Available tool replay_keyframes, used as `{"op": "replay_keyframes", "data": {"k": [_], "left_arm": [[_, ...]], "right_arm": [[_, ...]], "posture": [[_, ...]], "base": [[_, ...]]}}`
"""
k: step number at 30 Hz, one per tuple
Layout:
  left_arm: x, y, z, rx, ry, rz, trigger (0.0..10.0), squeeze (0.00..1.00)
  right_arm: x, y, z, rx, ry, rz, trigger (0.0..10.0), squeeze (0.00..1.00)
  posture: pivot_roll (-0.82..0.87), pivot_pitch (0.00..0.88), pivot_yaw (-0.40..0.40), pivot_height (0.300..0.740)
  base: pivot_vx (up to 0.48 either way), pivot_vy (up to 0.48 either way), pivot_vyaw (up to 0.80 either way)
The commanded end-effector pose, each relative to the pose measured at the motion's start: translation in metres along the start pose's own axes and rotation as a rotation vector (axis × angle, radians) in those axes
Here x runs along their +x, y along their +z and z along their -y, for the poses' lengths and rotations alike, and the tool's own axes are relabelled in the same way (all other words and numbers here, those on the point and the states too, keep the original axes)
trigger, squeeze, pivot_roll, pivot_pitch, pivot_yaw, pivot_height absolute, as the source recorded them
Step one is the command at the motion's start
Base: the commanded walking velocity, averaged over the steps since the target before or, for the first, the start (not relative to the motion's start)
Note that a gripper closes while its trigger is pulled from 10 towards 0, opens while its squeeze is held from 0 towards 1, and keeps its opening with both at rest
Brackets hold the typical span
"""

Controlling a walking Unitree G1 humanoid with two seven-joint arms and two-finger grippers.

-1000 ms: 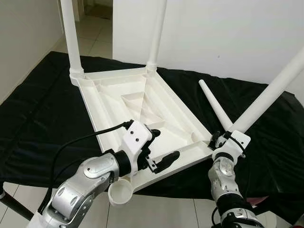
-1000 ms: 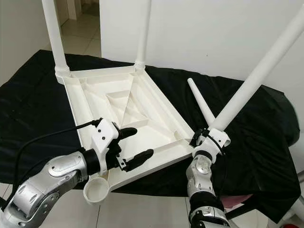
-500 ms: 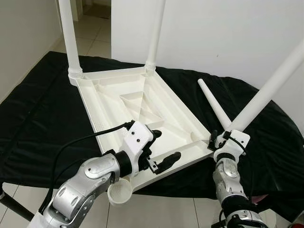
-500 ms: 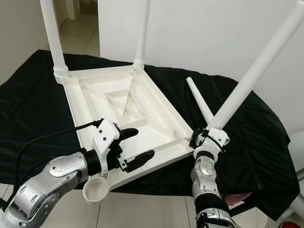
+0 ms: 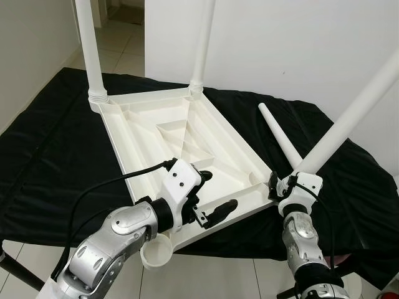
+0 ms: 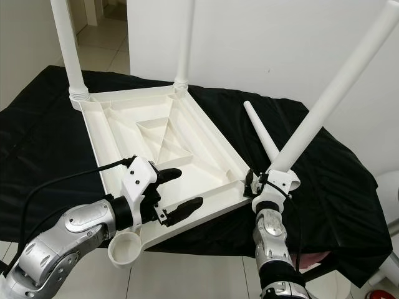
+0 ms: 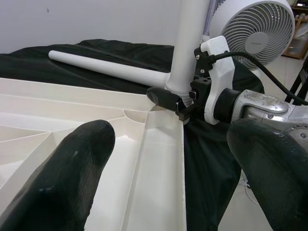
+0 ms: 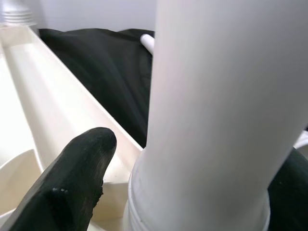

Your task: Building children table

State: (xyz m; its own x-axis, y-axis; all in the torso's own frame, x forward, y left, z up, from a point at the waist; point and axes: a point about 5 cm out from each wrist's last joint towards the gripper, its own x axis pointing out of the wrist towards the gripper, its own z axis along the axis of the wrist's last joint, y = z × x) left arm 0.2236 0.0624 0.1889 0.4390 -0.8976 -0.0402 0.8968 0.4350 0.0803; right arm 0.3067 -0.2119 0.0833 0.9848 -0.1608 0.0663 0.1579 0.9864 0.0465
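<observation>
The white table top (image 5: 162, 134) lies upside down on a black cloth, with two legs (image 5: 87, 50) standing in its far corners. My left gripper (image 5: 218, 190) is open and hovers above the near rim, both fingers clear of the top. My right gripper (image 5: 283, 185) is open around a third leg (image 5: 349, 118). That leg leans up to the right, its base at the near right corner (image 7: 159, 108). In the right wrist view this leg (image 8: 216, 120) stands beside one black finger (image 8: 72, 183). A loose fourth leg (image 5: 280, 140) lies on the cloth behind it. The near left socket (image 5: 157, 257) is empty.
The black cloth (image 5: 56, 143) covers a low surface with tiled floor around it. A white wall (image 5: 299, 43) rises close behind. A standing fan (image 7: 255, 29) is off to the right. A black cable (image 5: 100, 187) runs along my left arm.
The right gripper has turned around the third leg, whose base stays at the near right corner. My left gripper stays where it was above the rim.
</observation>
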Motion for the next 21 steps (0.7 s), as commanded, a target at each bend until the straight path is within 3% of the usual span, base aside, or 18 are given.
{"op": "replay_keyframes", "data": {"k": [1, 7, 21], "left_arm": [[0.001, 0.001, 0.004, -0.004, -0.038, 0.002, 10.0, 0.0], [0.001, 0.001, 0.003, -0.004, -0.039, 0.001, 10.0, 0.0], [0.001, 0.001, 0.002, -0.002, -0.042, 0.0, 10.0, 0.0]], "right_arm": [[0.0, 0.004, 0.002, -0.005, 0.02, 0.026, 10.0, 0.0], [0.0, 0.011, 0.004, -0.026, 0.092, 0.059, 10.0, 0.0], [0.008, 0.023, 0.015, -0.078, 0.133, 0.089, 10.0, 0.0]], "posture": [[0.06, 0.0, -0.127, 0.74], [0.05, 0.0, -0.122, 0.74], [0.06, 0.0, -0.119, 0.74]], "base": [[0.0, 0.0, 0.0], [0.0, 0.0, 0.0], [0.0, 0.0, 0.0]]}}
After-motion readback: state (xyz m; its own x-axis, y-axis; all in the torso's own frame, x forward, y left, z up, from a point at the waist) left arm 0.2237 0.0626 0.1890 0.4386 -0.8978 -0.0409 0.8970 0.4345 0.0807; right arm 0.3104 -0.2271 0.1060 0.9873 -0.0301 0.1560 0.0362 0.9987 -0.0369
